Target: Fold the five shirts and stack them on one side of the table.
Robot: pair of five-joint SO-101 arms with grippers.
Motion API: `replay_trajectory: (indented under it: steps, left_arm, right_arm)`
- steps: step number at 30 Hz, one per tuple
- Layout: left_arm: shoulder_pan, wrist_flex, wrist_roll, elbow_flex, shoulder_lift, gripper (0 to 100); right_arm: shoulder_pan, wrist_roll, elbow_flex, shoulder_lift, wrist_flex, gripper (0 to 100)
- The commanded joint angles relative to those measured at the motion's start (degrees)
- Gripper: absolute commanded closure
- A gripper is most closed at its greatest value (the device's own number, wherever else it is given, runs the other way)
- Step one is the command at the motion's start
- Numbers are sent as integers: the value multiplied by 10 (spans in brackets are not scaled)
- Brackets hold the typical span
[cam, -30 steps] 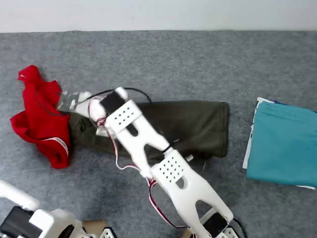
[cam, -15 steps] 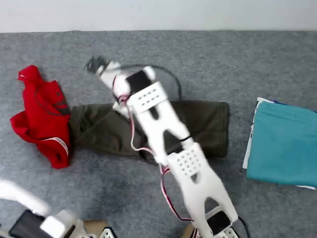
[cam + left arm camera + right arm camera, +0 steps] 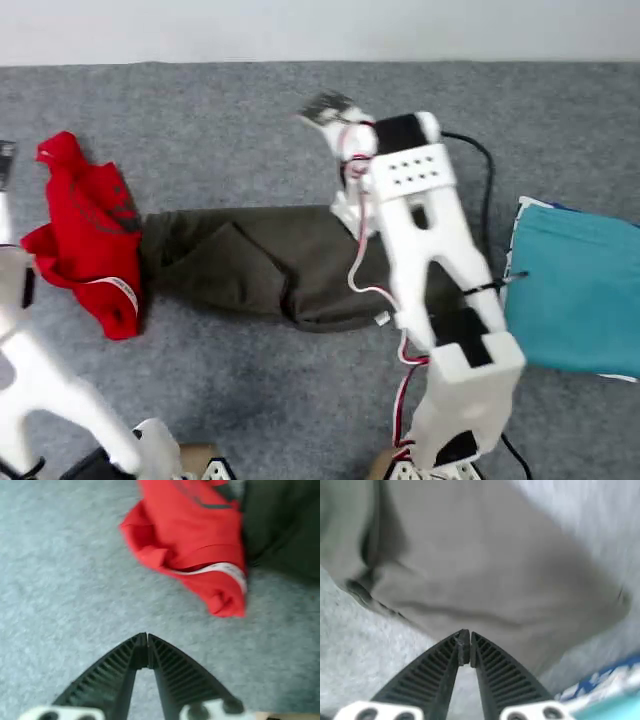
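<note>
The dark green cloth shirt (image 3: 250, 265) lies half folded in the middle of the grey worktop (image 3: 200, 120), touching the crumpled red cloth shirt (image 3: 85, 235). A folded blue-green shirt (image 3: 575, 295) waits well apart. The right claw (image 3: 465, 647) and the left claw (image 3: 147, 650) are both closed and hold nothing. I think the green shirt needs another fold, so a claw must open and pinch its edge.

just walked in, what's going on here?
Shirt folding, mid-job. Both grippers are shut and empty: the right gripper is by the partly folded olive shirt in the middle, and the left gripper is over bare table beside the crumpled red shirt. A folded teal shirt lies at the right edge.
</note>
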Motion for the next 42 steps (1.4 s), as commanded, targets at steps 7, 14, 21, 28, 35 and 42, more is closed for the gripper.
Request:
replay_trajectory:
  steps: [7,14,21,28,35,42]
  left_arm:
    - [62,15,33,84,-52,978]
    - [62,15,33,104,-53,978]
    - [62,15,33,105,-49,978]
    - [62,15,33,105,-49,978]
    - [62,15,33,105,-52,978]
    - [62,15,33,105,-52,978]
  right_arm:
    - [64,-219,34,-16,-32,726]
    - [91,-255,33,69,-102,723]
    - [138,-254,33,110,-114,722]
    - [137,-253,33,189,-179,722]
    - [139,-253,33,246,-178,725]
    - [140,-191,33,231,-129,976]
